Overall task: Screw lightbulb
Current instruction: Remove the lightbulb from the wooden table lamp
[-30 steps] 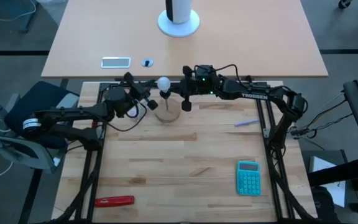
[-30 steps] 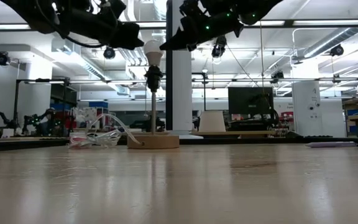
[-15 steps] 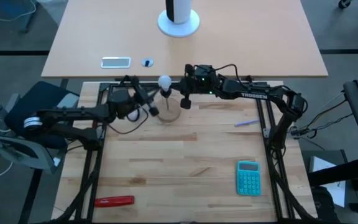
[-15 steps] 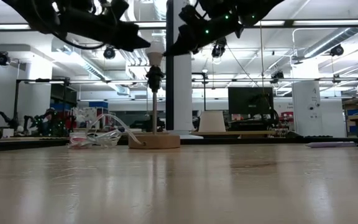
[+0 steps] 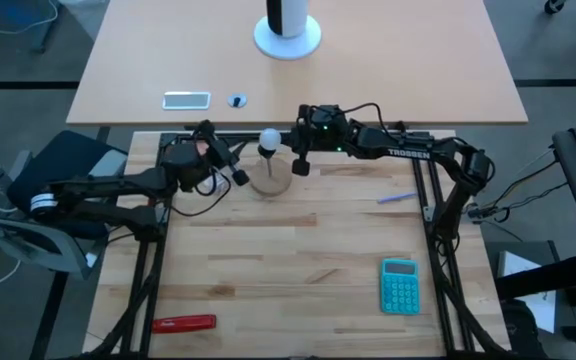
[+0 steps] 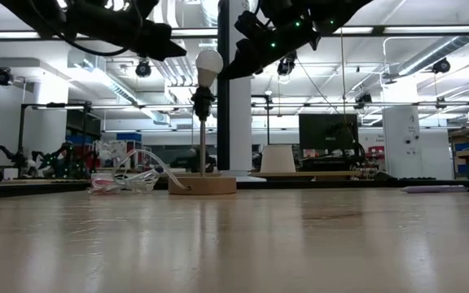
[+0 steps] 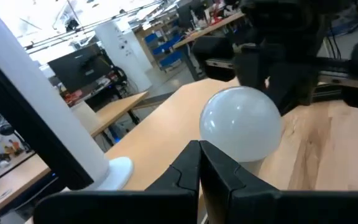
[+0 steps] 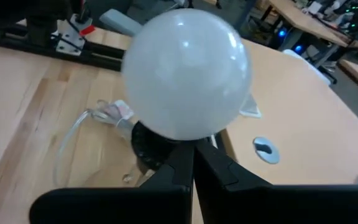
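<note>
— 2 grippers flank it? How do they stand?
— Left gripper (image 5: 236, 168) and right gripper (image 5: 298, 160) both have fingers pressed together, holding nothing. Between them, untouched, the lightbulb (image 5: 266, 139) sits atop a socket on a wooden lamp base (image 5: 270, 181).
— Nearby?
— A clear bag (image 6: 124, 181) beside the base; teal calculator (image 5: 400, 284) well apart.
</note>
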Motion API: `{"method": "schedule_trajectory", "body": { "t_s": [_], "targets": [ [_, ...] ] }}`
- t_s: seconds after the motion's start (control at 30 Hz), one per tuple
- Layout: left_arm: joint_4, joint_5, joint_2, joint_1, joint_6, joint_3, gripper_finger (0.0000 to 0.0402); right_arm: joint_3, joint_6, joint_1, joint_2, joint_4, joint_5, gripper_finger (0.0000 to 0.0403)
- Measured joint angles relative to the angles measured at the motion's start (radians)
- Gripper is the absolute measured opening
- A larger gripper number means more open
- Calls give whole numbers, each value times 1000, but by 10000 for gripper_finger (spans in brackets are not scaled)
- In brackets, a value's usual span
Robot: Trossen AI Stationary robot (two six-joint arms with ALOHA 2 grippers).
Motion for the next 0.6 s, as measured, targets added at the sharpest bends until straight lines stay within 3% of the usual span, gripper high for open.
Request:
{"method": "schedule_trajectory", "body": {
  "t_s": [0.23, 0.33, 0.47, 0.6],
  "targets": [
    [-1, -99, 13, 2, -33, -3, 0, 0, -46, -32, -4, -145, -5, 2],
    [-28, -120, 15, 3, -59, -4, 0, -9, -63, -69, -5, -149, -91, 2],
    [-70, -120, 26, 3, -91, -4, 0, -97, 12, -125, 6, 65, -337, 2],
    [-80, -120, 39, 2, -113, -4, 0, -221, 47, -129, 7, 319, -282, 2]
  ]
}}
